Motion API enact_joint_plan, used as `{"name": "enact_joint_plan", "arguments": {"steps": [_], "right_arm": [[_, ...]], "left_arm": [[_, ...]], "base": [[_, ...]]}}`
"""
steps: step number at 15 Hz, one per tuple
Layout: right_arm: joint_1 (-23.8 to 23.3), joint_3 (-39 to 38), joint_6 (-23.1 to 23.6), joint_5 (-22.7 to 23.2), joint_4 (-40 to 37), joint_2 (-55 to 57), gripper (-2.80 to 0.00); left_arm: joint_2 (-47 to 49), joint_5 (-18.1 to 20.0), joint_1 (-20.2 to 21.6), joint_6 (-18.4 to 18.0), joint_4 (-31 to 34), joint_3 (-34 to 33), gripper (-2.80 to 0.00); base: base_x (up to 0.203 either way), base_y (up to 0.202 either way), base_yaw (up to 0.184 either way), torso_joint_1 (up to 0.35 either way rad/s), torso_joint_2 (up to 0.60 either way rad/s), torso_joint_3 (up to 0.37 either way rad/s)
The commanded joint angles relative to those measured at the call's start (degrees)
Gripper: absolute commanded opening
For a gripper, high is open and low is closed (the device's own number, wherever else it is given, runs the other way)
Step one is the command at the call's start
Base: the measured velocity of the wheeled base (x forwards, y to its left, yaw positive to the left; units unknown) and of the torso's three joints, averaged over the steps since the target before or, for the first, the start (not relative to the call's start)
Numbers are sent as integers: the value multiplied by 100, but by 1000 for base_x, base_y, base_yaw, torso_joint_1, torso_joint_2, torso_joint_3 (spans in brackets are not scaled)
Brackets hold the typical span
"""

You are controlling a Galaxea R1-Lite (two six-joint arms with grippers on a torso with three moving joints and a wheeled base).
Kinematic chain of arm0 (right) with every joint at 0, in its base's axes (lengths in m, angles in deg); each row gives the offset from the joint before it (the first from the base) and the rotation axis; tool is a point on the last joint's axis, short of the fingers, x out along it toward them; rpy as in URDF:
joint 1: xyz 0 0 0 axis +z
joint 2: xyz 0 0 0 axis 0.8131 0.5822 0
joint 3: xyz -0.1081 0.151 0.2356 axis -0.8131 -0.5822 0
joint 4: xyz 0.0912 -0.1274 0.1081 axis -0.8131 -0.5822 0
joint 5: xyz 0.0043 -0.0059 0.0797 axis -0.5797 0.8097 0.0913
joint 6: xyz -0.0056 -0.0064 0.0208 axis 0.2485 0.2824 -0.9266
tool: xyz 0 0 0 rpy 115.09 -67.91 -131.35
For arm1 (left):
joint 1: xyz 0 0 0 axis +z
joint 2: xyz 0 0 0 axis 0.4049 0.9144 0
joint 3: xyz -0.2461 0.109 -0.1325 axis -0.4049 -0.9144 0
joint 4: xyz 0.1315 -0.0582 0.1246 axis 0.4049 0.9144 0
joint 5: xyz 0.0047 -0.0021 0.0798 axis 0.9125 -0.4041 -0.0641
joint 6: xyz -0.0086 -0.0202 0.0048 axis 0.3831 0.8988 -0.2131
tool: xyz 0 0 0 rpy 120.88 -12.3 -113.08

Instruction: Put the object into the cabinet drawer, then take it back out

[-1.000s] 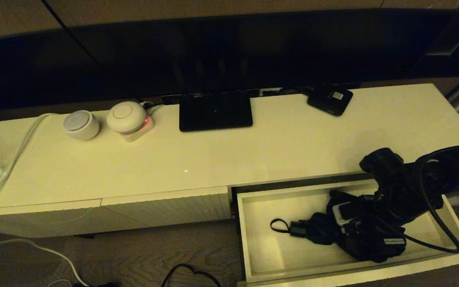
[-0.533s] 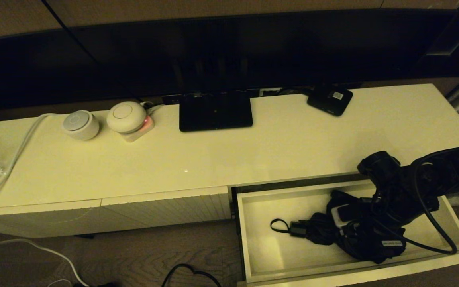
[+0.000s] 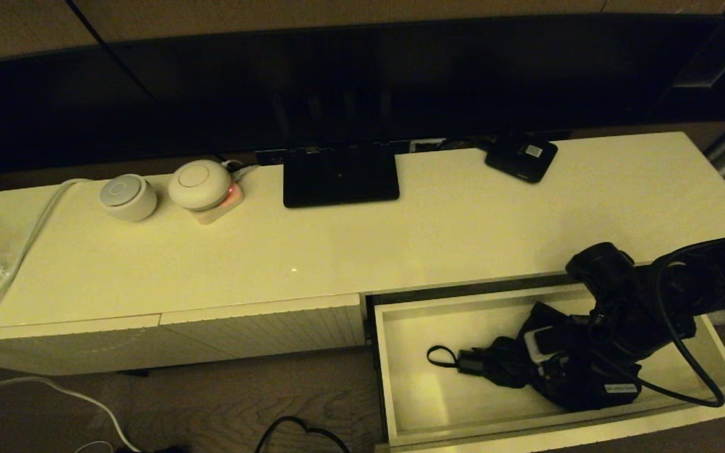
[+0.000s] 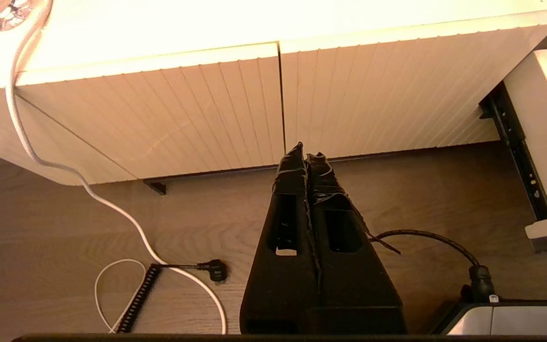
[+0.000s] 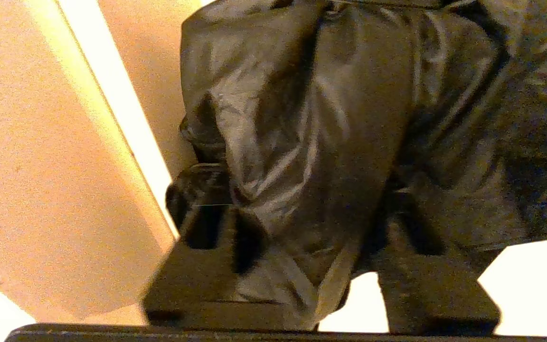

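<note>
The black umbrella (image 3: 507, 368) lies in the open cabinet drawer (image 3: 400, 377), its handle and wrist loop (image 3: 441, 357) pointing left. My right gripper (image 3: 579, 371) is down inside the drawer over the bunchy canopy (image 5: 321, 142). It is closing, with one finger (image 5: 202, 213) on each side of the fabric, and the canopy fills the gap between the fingers. My left gripper (image 4: 306, 154) hangs shut and empty over the floor, in front of the ribbed cabinet fronts.
On the cabinet top (image 3: 463, 233) stand a flat black stand (image 3: 340, 176), a small black box with a white label (image 3: 521, 157) and two round white devices (image 3: 164, 187). A white cable (image 3: 16, 264) runs off the left end. More cables lie on the floor.
My right arm has sunk a little lower into the drawer onto the canopy. The umbrella's handle has stayed where it was. The left arm has not moved.
</note>
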Motion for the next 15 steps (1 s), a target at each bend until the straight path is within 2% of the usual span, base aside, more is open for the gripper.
{"name": "enact_joint_plan", "arguments": {"steps": [1,6,15], "right_arm": [[5,-50,40,5,75,-138,-280],[27,-303,43,4,121,-634,-280],[90,-805,60,58,112,-2205,-280]], "left_arm": [[0,-4,4,0,2,-18,-280],[0,-4,4,0,2,-18,-280],[0,-4,4,0,2,-18,-280]], "base": [[0,0,0,0,0,0],[0,0,0,0,0,0],[0,0,0,0,0,0]]}}
